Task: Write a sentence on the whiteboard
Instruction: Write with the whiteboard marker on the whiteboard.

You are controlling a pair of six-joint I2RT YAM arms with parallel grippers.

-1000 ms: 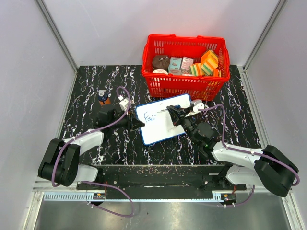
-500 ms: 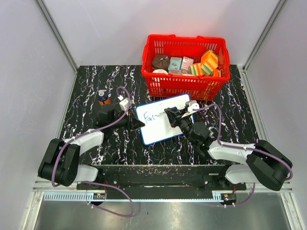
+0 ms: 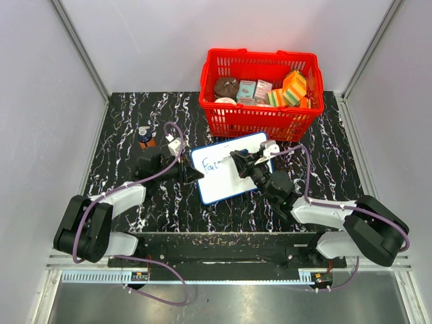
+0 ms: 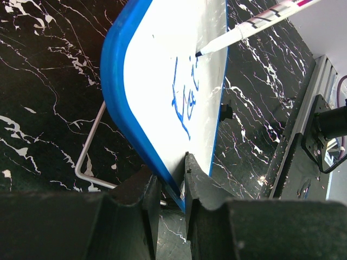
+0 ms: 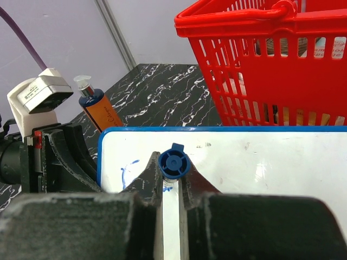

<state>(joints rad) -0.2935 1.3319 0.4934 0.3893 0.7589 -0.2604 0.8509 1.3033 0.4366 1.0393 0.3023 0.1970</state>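
The whiteboard (image 3: 228,187) is found near the middle of the table (image 3: 128,115), just in front of the red basket (image 3: 260,120), with its long sides turned at a slant to the table edge. The sentence (image 3: 211,164) is seen as only a few blue letters near the board's upper left corner, the first an "F"; the rest cannot be read with certainty. In the left wrist view the same blue strokes (image 4: 184,100) are shown on the white face (image 4: 162,59), and the dark tip of the marker (image 4: 255,24) is set against the board just beside the last stroke. The marker is clamped between the fingers of the right gripper (image 3: 243,160), its blue end cap (image 5: 173,162) seen between the two closed jaws in the right wrist view. The board's blue-framed left edge is pinched by the left gripper (image 4: 171,181), whose jaws are closed on it. A thin wire loop (image 4: 89,146) is seen behind the board. An orange bottle (image 3: 144,137) with a blue top is stood on the table to the left, well apart from the board.
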